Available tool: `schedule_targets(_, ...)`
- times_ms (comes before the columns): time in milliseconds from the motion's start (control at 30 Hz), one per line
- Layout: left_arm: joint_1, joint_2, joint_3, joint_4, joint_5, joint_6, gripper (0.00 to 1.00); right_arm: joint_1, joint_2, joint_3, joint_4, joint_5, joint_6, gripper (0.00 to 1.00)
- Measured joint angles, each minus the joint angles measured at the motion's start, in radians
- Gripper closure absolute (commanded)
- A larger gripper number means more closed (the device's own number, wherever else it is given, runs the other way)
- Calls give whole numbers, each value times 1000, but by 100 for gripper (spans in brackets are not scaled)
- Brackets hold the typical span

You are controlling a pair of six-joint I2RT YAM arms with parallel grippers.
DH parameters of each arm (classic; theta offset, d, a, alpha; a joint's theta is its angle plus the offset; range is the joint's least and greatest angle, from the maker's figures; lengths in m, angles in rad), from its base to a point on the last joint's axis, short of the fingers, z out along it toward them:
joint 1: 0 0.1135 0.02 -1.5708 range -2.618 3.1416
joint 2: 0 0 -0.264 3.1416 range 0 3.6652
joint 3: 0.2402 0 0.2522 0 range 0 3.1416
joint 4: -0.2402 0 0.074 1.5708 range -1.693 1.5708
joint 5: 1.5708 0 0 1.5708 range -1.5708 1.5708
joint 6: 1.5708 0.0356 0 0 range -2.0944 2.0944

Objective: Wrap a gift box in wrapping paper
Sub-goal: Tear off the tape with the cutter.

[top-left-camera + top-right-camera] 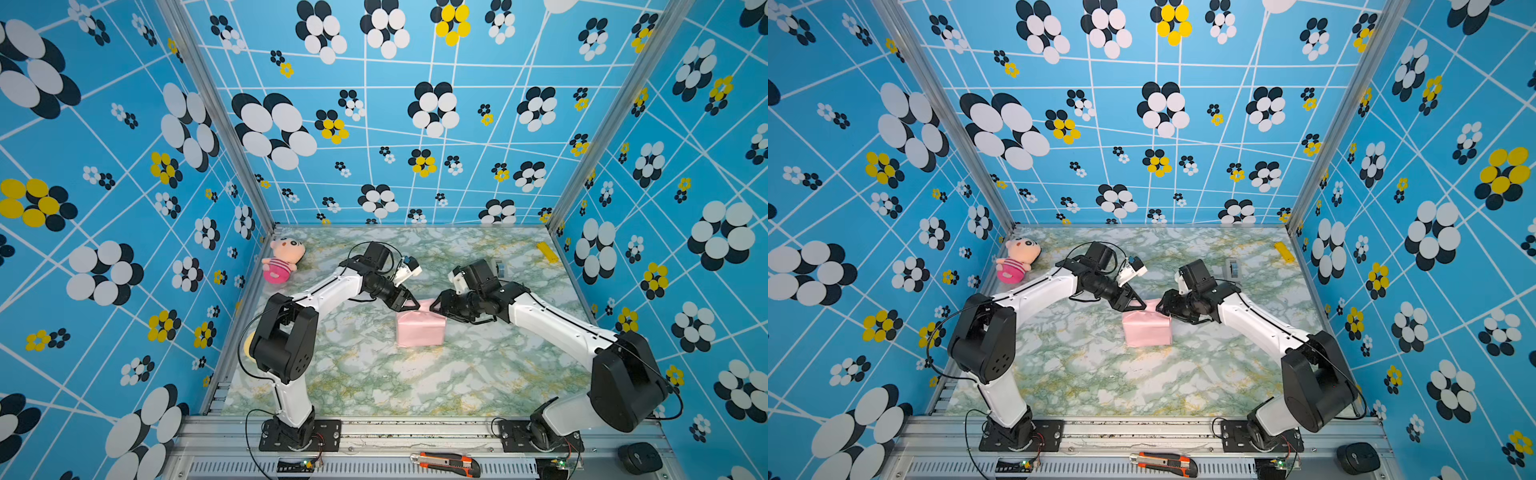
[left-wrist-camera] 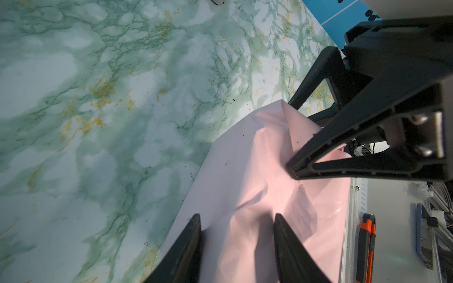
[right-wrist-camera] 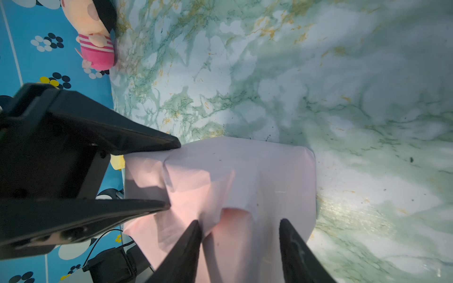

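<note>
Top pair high-front; wrist cams close, downward.

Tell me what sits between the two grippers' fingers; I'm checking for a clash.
Only the wrapping paper: its raised top fold stands between the left gripper and right gripper, shown in both top views.

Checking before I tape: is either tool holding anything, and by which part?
Nothing looks gripped. The left tool and right tool both stand open astride loose top folds of the creased pale pink wrapping paper; touch cannot be told.

wrapping paper (image 1: 420, 330) centre, plush doll (image 1: 282, 259) rear left
</note>
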State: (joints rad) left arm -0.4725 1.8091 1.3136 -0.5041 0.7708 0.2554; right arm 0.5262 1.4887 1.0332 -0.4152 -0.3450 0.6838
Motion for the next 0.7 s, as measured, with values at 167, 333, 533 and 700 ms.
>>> schedule_targets(167, -2, -11, -14, 21, -11, 0, 52, -100, -104, -13, -28, 6, -12, 38)
schedule_targets(333, -6, -18, -21, 31, -23, 0, 52, -331, -245, -64, -52, -3, -41, 42)
schedule_targets(533, -7, -31, -38, 52, -28, 0, 52, -631, -205, -122, -44, -67, -185, 45)
schedule_targets(700, -8, -32, -43, 64, -29, 0, 52, -730, -35, -87, 62, -155, -317, 47)
